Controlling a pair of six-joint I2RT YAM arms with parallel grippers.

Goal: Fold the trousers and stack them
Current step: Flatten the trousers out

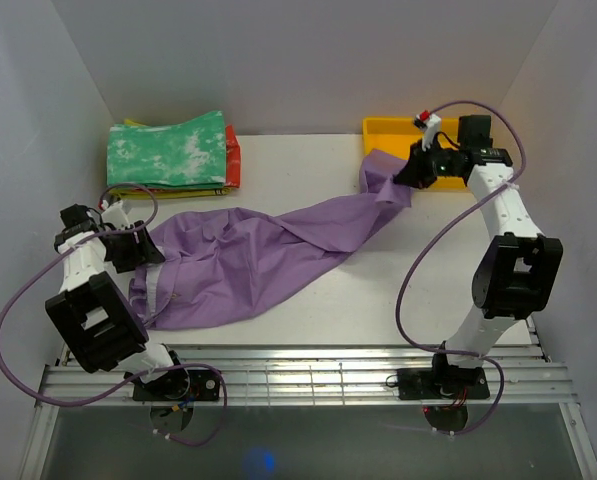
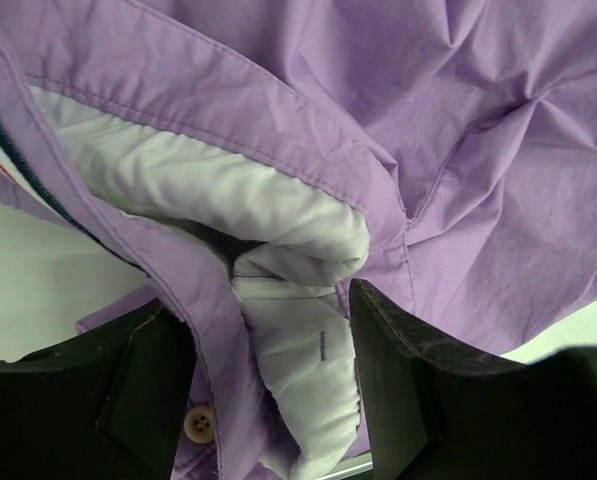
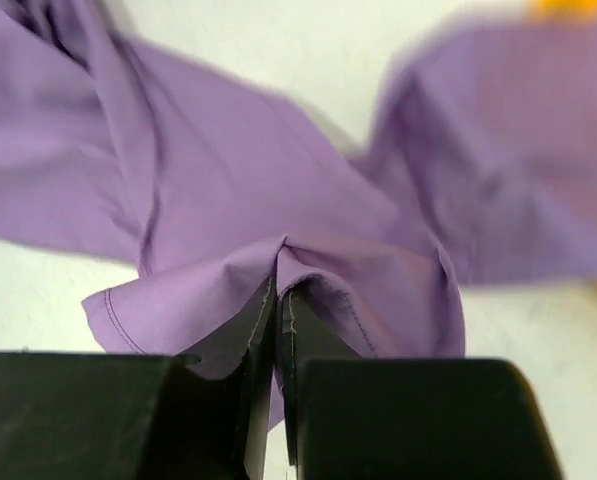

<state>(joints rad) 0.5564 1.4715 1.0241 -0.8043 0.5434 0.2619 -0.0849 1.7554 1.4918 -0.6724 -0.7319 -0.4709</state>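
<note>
The trousers [image 1: 248, 265] lie stretched across the table [image 1: 378, 290], waist at the left and legs running up and right toward the far corner. At the waist end the left gripper [image 1: 138, 245] sits low over the cloth with its jaws apart, and nothing is clamped there. At the far right the right gripper [image 1: 410, 172] is pinched closed on the leg hem, beside the yellow item [image 1: 393, 128]. The step in hand looks like taking both ends to spread the garment flat before folding. To do it well, the left jaws should close on the waistband edge itself, not the loose lining, and the two arms should then pull apart evenly so the twist along the legs comes out. The green-and-white folded stack [image 1: 168, 150] at the far left is the likely place to set them later. The left wrist view alone shows what lies between the open left gripper [image 2: 263, 298]: a roll of white lining [image 2: 278, 240] and a small button [image 2: 199, 423]. The right wrist view alone confirms the right gripper [image 3: 280, 295] has the stitched hem [image 3: 128, 330] gathered between closed fingers.
</note>
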